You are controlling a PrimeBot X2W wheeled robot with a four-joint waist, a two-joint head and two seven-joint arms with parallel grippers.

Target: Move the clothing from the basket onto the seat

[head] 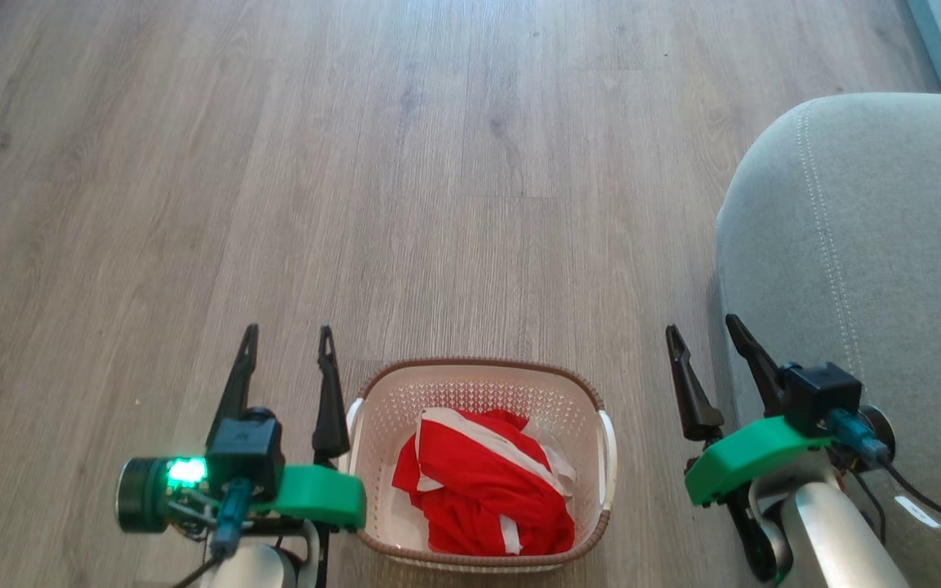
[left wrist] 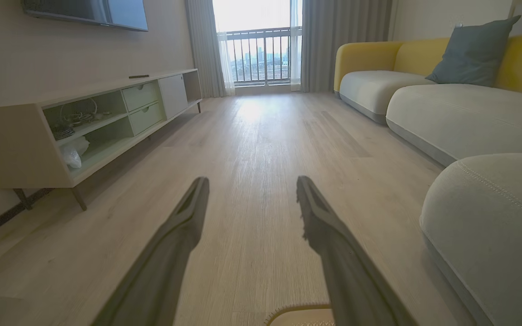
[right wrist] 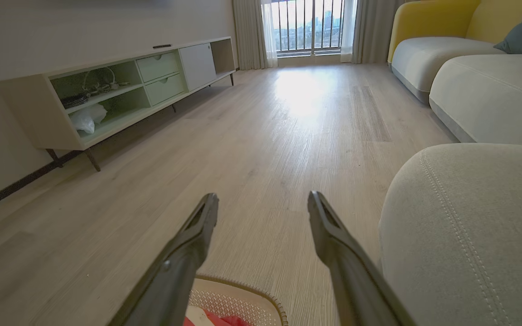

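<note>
On the wood floor [head: 438, 163], the basket [head: 479, 362] held the clothing [head: 479, 482]. Left pincer [head: 288, 328] and right pincer [head: 701, 323] flanked the basket, both spread apart. Reaching in seemed next.

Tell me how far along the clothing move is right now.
Done: nothing yet; the red clothing lies heaped in the basket. In hand: nothing; the left gripper and right gripper hover open and empty either side of the basket. Left: everything, grasping the clothing and carrying it to the seat on the robot's right.
</note>
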